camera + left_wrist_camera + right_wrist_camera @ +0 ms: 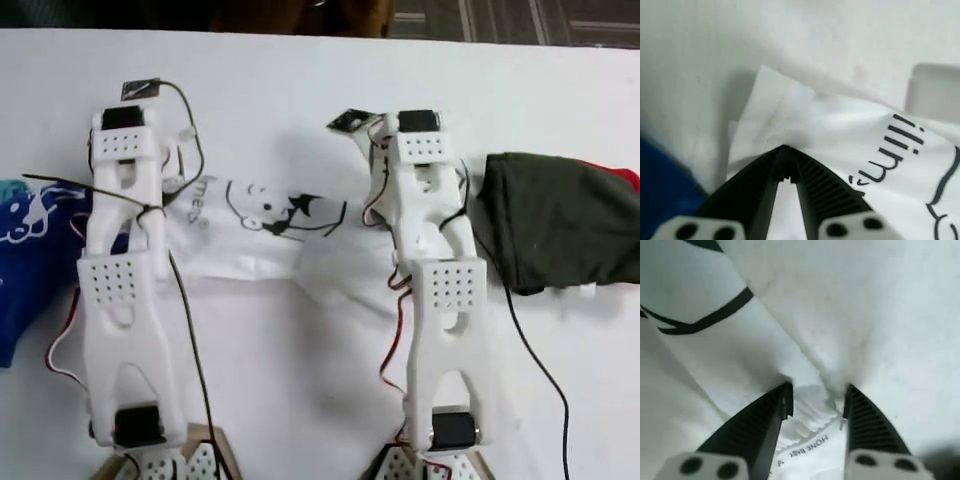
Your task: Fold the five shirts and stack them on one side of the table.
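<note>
A white shirt [270, 230] with a black drawing lies spread between my two arms in the high view. My left gripper [785, 152] is shut on the white shirt [850, 140] at its edge, close to the blue shirt [660, 185]. My right gripper [815, 402] is open over bunched fabric of the white shirt [740, 355] near its neck label [807, 446]. In the high view, the left arm [125, 160] stands over the shirt's left end and the right arm [420, 170] over its right end.
A blue shirt [30, 250] lies at the table's left edge. A folded dark green shirt [560, 220] rests on a red one [620, 178] at the right. The white table [300, 80] is bare at the back. Cables hang along both arms.
</note>
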